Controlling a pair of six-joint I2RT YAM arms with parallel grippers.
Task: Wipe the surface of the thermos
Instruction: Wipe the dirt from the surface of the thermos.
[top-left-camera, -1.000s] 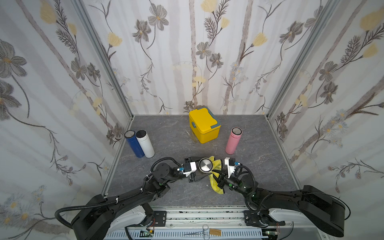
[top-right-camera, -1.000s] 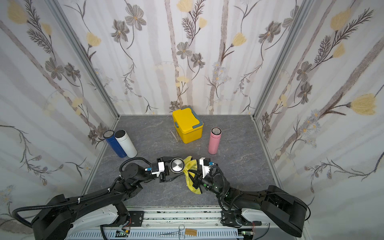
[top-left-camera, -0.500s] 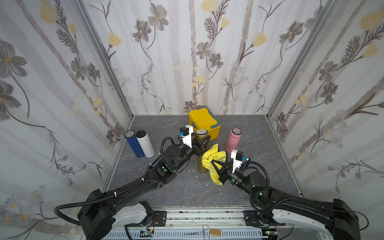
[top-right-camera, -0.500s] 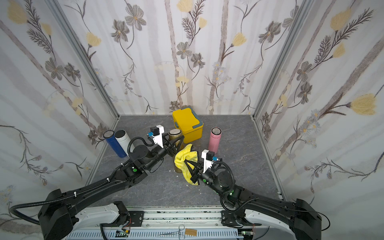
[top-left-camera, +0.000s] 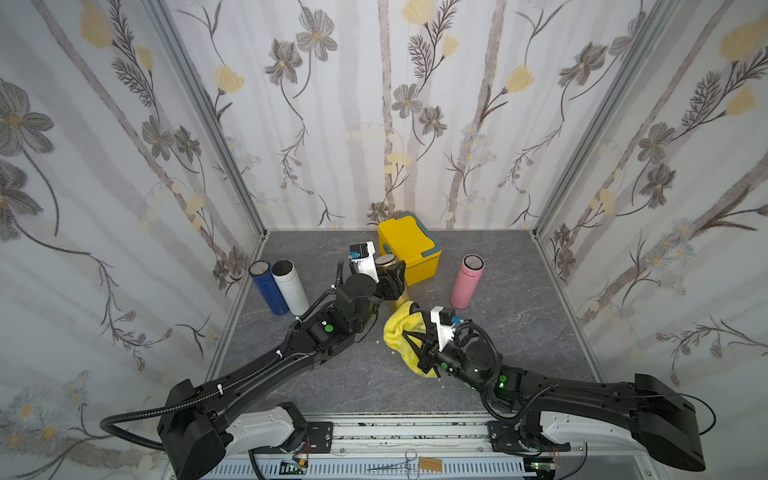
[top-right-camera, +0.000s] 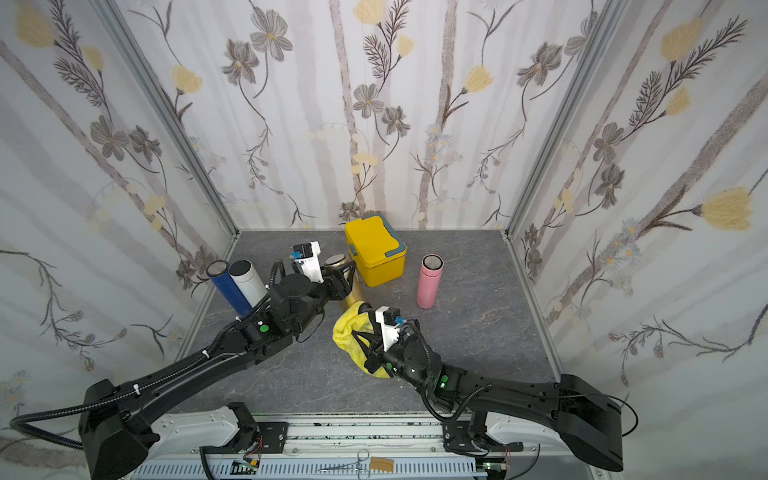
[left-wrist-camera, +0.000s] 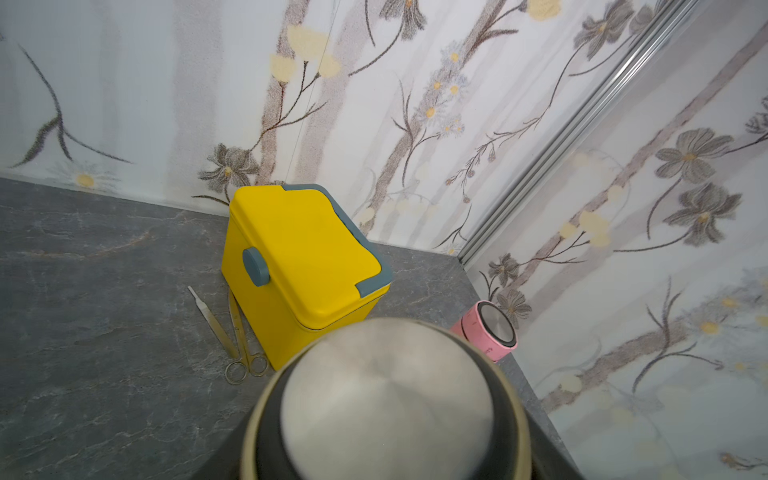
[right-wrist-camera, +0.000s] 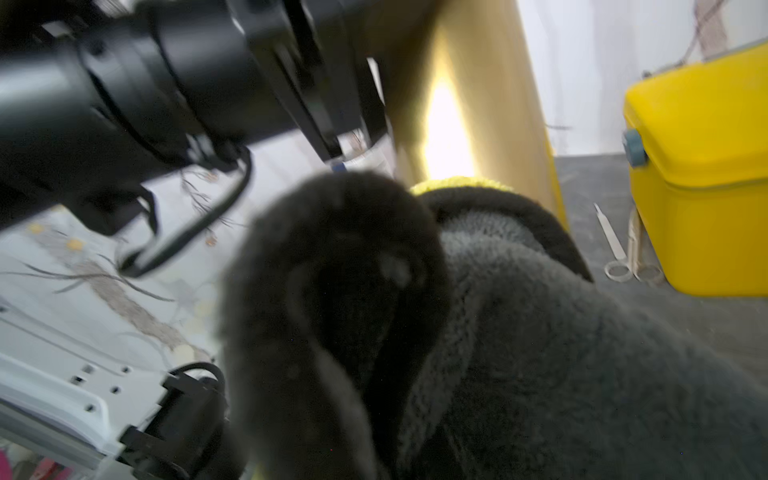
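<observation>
The gold thermos (top-left-camera: 387, 261) (top-right-camera: 336, 261) is held in the air, nearly upright, in front of the yellow box, and my left gripper (top-left-camera: 388, 279) (top-right-camera: 338, 283) is shut on its upper body. Its steel cap (left-wrist-camera: 386, 399) fills the near part of the left wrist view. My right gripper (top-left-camera: 417, 343) (top-right-camera: 368, 338) is shut on a yellow cloth (top-left-camera: 399, 332) (top-right-camera: 347, 332), bunched against the thermos's lower part. In the right wrist view the cloth's grey side (right-wrist-camera: 540, 332) hides the jaws, and the thermos's gold wall (right-wrist-camera: 478, 104) rises right behind it.
A yellow lidded box (top-left-camera: 409, 245) sits at the back, with scissors (left-wrist-camera: 245, 345) and tweezers (left-wrist-camera: 212, 320) lying beside it. A pink bottle (top-left-camera: 468, 282) stands to the right. Blue (top-left-camera: 266, 291) and white (top-left-camera: 291, 291) bottles stand by the left wall.
Both arms have risen from the front of the table and reached back. The thermos went from tipped toward the camera to upright by the box, and the cloth came up against it.
</observation>
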